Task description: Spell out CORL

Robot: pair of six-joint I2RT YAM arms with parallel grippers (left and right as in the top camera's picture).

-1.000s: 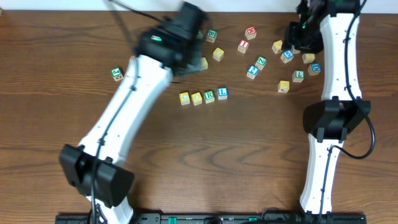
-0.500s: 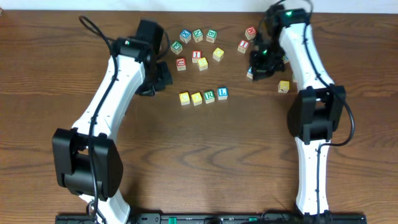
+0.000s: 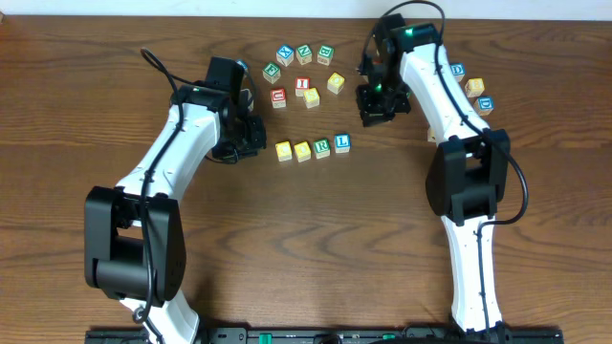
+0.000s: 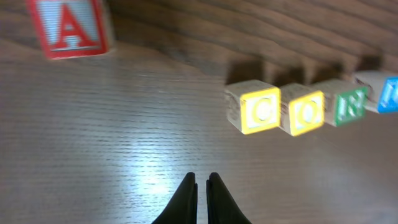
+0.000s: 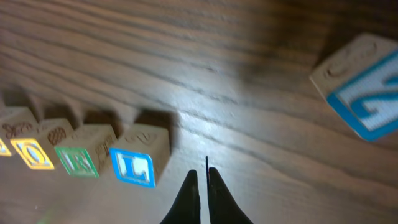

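Four cubes stand in a row mid-table, reading C (image 3: 283,150), O (image 3: 302,150), R (image 3: 322,147), L (image 3: 341,143). The left wrist view shows the yellow C (image 4: 260,109), yellow O (image 4: 306,112), green R (image 4: 348,106) and the edge of the blue L (image 4: 388,93). My left gripper (image 3: 245,135) is shut and empty, just left of the C. My right gripper (image 3: 375,105) is also shut and empty, hovering behind and to the right of the L (image 5: 134,163). Its wrist view also shows the R (image 5: 78,158) and O (image 5: 37,153).
Loose letter cubes lie behind the row, among them a red-lettered cube (image 3: 278,96) and a yellow one (image 3: 335,83). A red A cube (image 4: 69,28) shows in the left wrist view. More cubes (image 3: 475,86) sit at the back right. A blue-lettered cube (image 5: 367,93) lies near the right gripper.
The left arm swung from the back of the table down to the left of the row. The right arm came in from the back-right cubes toward the L, and its jaws closed.
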